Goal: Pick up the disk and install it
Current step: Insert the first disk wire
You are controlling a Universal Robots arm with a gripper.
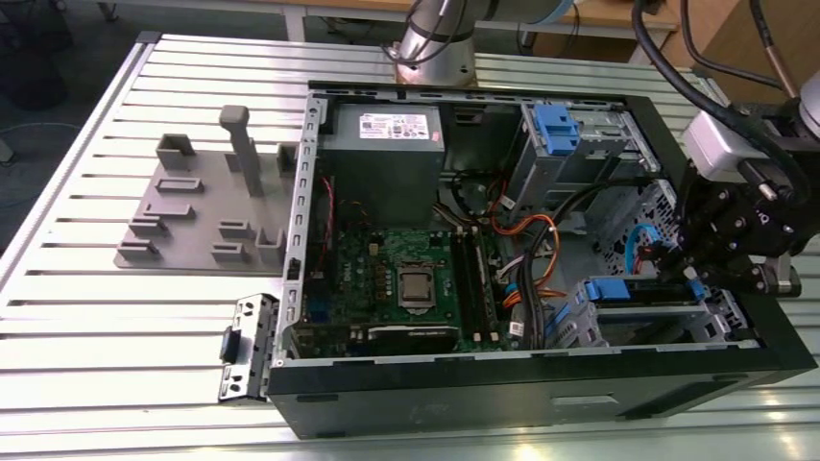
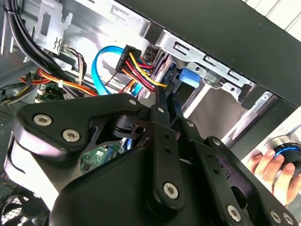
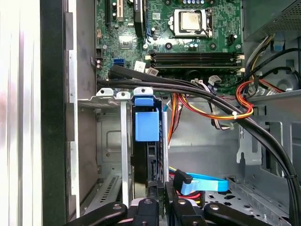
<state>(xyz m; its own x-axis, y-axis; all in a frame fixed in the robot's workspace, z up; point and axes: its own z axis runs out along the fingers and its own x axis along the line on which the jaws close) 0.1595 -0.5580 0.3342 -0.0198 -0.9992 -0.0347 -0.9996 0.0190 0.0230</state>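
Gripper (image 3: 162,200) low at the drive cage (image 3: 113,141), jaws nearly together, pinching the disk's (image 3: 146,125) dark rear edge. Disk stands on edge in the cage slot, blue bracket showing just beyond the fingertips. Farther off: orange cables (image 3: 207,110), then motherboard (image 3: 188,42).

even overhead light; glare streaks on the slatted table (image 1: 77,288); the case interior (image 1: 423,230) sits shadowed.

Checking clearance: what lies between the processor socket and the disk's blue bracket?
In the first wrist view: memory slots, then black cables next to the disk.
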